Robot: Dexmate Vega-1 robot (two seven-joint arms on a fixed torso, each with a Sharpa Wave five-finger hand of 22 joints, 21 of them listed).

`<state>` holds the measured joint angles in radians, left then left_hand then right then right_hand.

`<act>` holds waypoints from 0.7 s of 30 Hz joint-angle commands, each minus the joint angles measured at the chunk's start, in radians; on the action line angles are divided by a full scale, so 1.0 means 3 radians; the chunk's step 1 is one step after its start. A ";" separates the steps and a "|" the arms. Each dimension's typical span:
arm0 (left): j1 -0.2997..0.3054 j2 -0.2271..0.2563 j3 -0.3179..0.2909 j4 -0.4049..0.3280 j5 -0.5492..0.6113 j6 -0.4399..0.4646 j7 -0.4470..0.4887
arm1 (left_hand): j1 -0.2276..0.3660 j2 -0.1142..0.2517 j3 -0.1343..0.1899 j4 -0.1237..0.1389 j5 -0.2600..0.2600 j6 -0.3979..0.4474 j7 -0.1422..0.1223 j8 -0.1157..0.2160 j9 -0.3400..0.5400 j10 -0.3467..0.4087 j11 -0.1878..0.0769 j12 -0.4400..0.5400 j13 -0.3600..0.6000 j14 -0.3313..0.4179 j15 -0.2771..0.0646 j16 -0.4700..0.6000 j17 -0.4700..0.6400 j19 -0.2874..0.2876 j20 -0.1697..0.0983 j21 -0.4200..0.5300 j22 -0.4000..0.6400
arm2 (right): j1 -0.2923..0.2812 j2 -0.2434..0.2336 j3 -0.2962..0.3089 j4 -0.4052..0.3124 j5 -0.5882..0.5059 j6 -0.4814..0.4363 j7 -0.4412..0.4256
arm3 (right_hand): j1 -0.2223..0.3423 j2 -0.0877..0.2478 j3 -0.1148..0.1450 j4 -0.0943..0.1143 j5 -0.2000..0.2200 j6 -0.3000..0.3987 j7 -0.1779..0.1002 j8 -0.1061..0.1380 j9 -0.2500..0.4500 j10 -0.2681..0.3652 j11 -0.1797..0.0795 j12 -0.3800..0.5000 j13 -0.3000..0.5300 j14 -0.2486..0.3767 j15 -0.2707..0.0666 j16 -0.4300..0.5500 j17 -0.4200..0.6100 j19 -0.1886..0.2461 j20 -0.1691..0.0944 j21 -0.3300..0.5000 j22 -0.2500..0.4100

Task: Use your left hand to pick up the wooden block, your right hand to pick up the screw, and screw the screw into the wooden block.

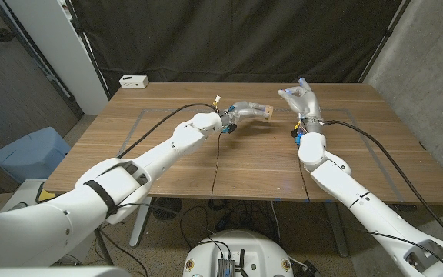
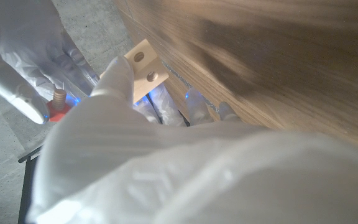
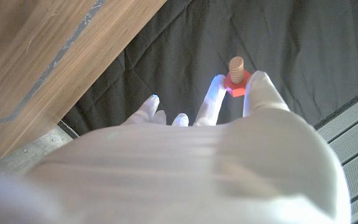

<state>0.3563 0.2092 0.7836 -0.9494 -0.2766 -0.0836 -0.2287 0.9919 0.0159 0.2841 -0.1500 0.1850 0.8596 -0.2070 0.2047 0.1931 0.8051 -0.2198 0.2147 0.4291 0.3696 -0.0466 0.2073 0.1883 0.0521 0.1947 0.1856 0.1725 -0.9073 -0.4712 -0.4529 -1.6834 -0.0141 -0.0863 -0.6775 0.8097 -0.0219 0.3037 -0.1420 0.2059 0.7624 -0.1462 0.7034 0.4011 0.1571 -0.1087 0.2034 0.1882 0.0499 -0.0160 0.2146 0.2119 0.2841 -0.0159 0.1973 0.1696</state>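
Above the far middle of the table (image 1: 244, 165), my left hand (image 1: 241, 111) holds the pale wooden block (image 1: 266, 112), which sticks out toward my right hand (image 1: 300, 100). In the left wrist view the block (image 2: 145, 66) shows two round holes and is gripped at its lower end by my left hand (image 2: 166, 168). My right hand (image 3: 197, 168) is raised just right of the block and pinches the screw (image 3: 235, 74), a red hex head with a wooden thread, between its fingertips. In the left wrist view the screw (image 2: 58, 107) in my right hand (image 2: 23, 50) stays apart from the block.
A small white box (image 1: 134, 81) lies at the table's far left corner. Black cables (image 1: 215, 165) run from both wrists across the tabletop to its near edge. A blue bin (image 1: 29, 154) stands on the floor to the left. A black curtain hangs behind the table.
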 commanded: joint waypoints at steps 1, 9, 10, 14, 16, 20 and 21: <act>-0.0007 -0.0027 0.0009 0.0014 -0.0003 0.0001 -0.0001 | 0.0010 0.0031 0.0005 0.0008 0.0017 0.0043 0.0024 0.0030 0.0011 0.0019 -0.0001 -0.0004 0.0008 0.0024 -0.0106 0.0012 0.0009 -0.0002 0.0004 0.0024 0.0008 | 0.0044 0.0189 -0.0053 0.0135 -0.0032 0.0091 -0.0223 | 0.0002 0.0029 -0.0014 -0.0011 -0.0005 -0.0001 0.0003 0.0023 0.0006 0.0006 0.0016 -0.0010 0.0016 0.0038 -0.0010 0.0016 0.0005 0.0010 0.0001 -0.0012 0.0011; -0.0002 -0.0037 0.0009 0.0005 -0.0010 0.0011 0.0002 | 0.0009 0.0031 0.0004 0.0008 0.0017 0.0041 0.0023 0.0029 0.0011 0.0022 -0.0001 -0.0003 0.0009 0.0027 -0.0105 0.0013 0.0009 -0.0003 0.0002 0.0024 0.0008 | 0.0073 0.0297 -0.0104 0.0252 -0.0121 0.0165 -0.0398 | 0.0002 0.0033 -0.0017 -0.0011 -0.0009 -0.0001 0.0008 0.0033 0.0008 0.0001 0.0017 -0.0012 0.0017 0.0064 -0.0018 0.0025 0.0007 0.0011 -0.0015 -0.0011 0.0011; -0.0002 -0.0040 0.0011 0.0005 -0.0008 0.0013 0.0006 | 0.0010 0.0031 0.0004 0.0008 0.0017 0.0038 0.0023 0.0028 0.0011 0.0022 -0.0001 -0.0003 0.0009 0.0025 -0.0102 0.0012 0.0009 -0.0004 0.0004 0.0023 0.0008 | 0.0079 0.0312 -0.0113 0.0274 -0.0135 0.0179 -0.0420 | 0.0002 0.0034 -0.0018 -0.0011 -0.0009 0.0002 0.0013 0.0035 0.0009 0.0002 0.0017 -0.0011 0.0017 0.0066 -0.0024 0.0026 0.0008 0.0012 -0.0019 -0.0011 0.0011; -0.0008 -0.0056 0.0016 0.0015 -0.0008 0.0011 0.0006 | 0.0010 0.0031 0.0003 0.0008 0.0017 0.0034 0.0031 0.0026 0.0011 0.0021 -0.0001 -0.0004 0.0010 0.0026 -0.0104 0.0013 0.0009 -0.0002 0.0006 0.0024 0.0008 | 0.0101 0.0367 -0.0136 0.0335 -0.0162 0.0208 -0.0485 | 0.0004 0.0038 -0.0019 -0.0011 -0.0011 0.0009 0.0009 0.0043 0.0011 0.0004 0.0017 -0.0010 0.0017 0.0071 -0.0033 0.0027 0.0009 0.0017 -0.0034 -0.0009 0.0011; -0.0012 -0.0066 0.0015 0.0026 -0.0013 0.0005 0.0005 | 0.0009 0.0033 0.0003 0.0009 0.0017 0.0030 0.0028 0.0024 0.0011 0.0020 -0.0001 -0.0005 0.0010 0.0026 -0.0101 0.0013 0.0010 -0.0001 0.0005 0.0024 0.0008 | 0.0112 0.0386 -0.0146 0.0364 -0.0177 0.0228 -0.0512 | 0.0004 0.0040 -0.0020 -0.0011 -0.0011 0.0007 0.0012 0.0045 0.0011 0.0009 0.0019 -0.0008 0.0017 0.0074 -0.0036 0.0028 0.0010 0.0017 -0.0038 -0.0009 0.0011; -0.0033 -0.0104 0.0002 0.0083 -0.0043 -0.0008 -0.0016 | 0.0006 0.0035 0.0002 0.0011 0.0018 0.0029 0.0022 0.0024 0.0011 0.0018 0.0000 -0.0006 0.0011 0.0024 -0.0103 0.0012 0.0010 -0.0001 0.0008 0.0024 0.0008 | 0.0144 0.0427 -0.0168 0.0435 -0.0212 0.0256 -0.0565 | 0.0004 0.0043 -0.0022 -0.0010 -0.0013 0.0015 0.0008 0.0054 0.0013 0.0010 0.0017 -0.0007 0.0018 0.0075 -0.0043 0.0027 0.0012 0.0017 -0.0042 -0.0009 0.0011; -0.0035 -0.0115 -0.0008 0.0098 -0.0060 -0.0009 -0.0023 | 0.0006 0.0035 0.0002 0.0011 0.0018 0.0032 0.0020 0.0025 0.0011 0.0018 0.0000 -0.0006 0.0011 0.0024 -0.0104 0.0012 0.0010 0.0000 0.0006 0.0024 0.0008 | 0.0151 0.0437 -0.0172 0.0450 -0.0216 0.0258 -0.0578 | 0.0003 0.0044 -0.0022 -0.0010 -0.0013 0.0015 0.0009 0.0055 0.0013 0.0009 0.0016 -0.0008 0.0018 0.0075 -0.0047 0.0027 0.0012 0.0017 -0.0044 -0.0008 0.0011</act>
<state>0.3540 0.1958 0.7867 -0.9457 -0.2783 -0.0837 -0.2277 0.9920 0.0158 0.2841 -0.1502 0.1849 0.8578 -0.2052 0.2075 0.1934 0.8051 -0.2198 0.2149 0.4290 0.3695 -0.0466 0.2073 0.1882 0.0521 0.1946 0.1856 0.1725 -0.8813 -0.3785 -0.4868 -1.5976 -0.0503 -0.0351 -0.7937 0.8122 -0.0193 0.2996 -0.1461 0.2059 0.7624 -0.1462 0.7111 0.4012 0.1571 -0.1088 0.2035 0.1882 0.0661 -0.0251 0.2184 0.2118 0.2841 -0.0232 0.1973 0.1696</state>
